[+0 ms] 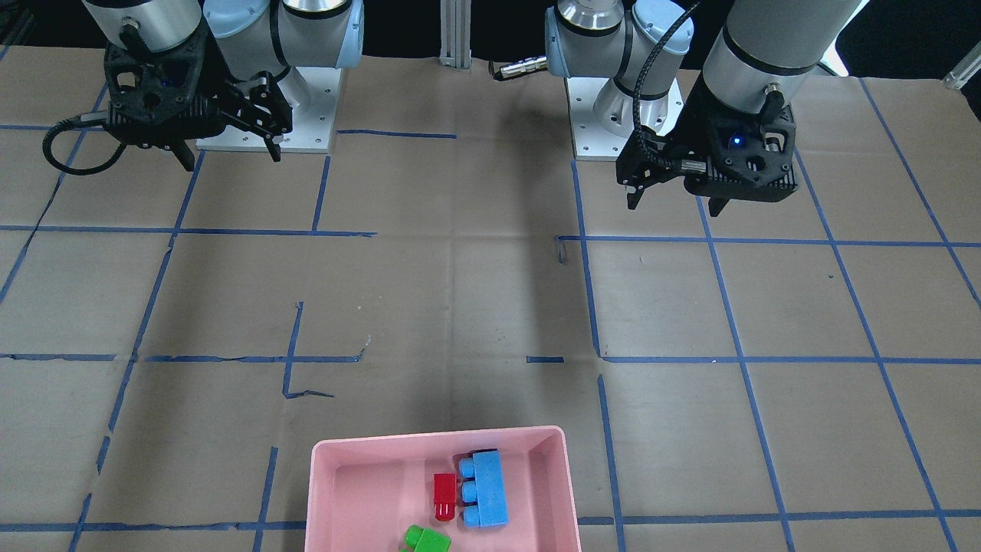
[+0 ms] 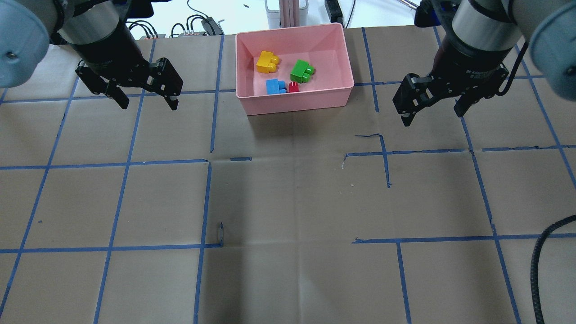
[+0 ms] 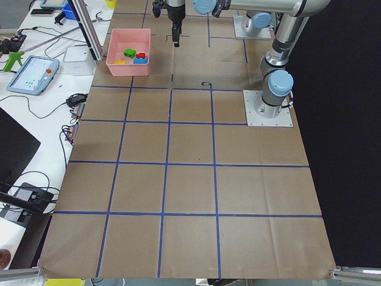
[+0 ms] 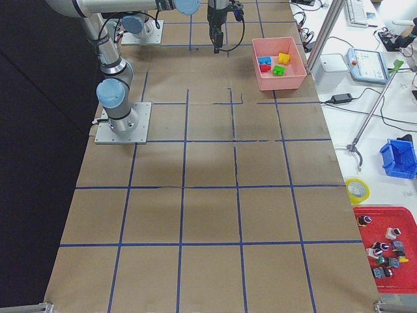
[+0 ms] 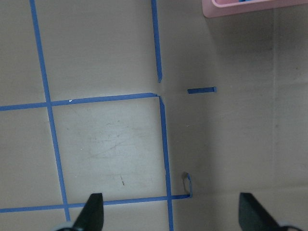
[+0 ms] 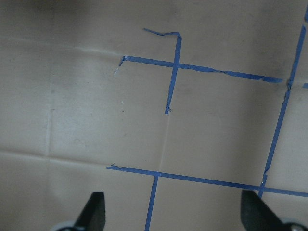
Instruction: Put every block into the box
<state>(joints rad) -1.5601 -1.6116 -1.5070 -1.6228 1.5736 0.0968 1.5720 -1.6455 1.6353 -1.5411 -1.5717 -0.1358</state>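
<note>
Overhead exterior, progress: all four blocks were found inside the box (image 2: 294, 104); none was seen outside it; task was judged done.
left gripper (image 2: 148, 105): jaws were spread wide, nothing held; parked well left of box.
box: pink, shallow, smooth moulded plastic, rounded corners.
yellow brick (image 2: 267, 61): two studs, glossy.
blue brick (image 2: 275, 86): partly hidden by near wall.
red brick (image 2: 294, 87): tiny, just beside blue.
green brick (image 2: 301, 71): studded, hard plastic.
right gripper (image 2: 433, 116): jaws were wide apart, empty; well right of box.
paper (image 2: 288, 202): brown, matte, creased, blue-taped grid.

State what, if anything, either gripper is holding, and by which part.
Nothing is held. The left gripper and the right gripper are both open, with nothing between their fingers.
</note>
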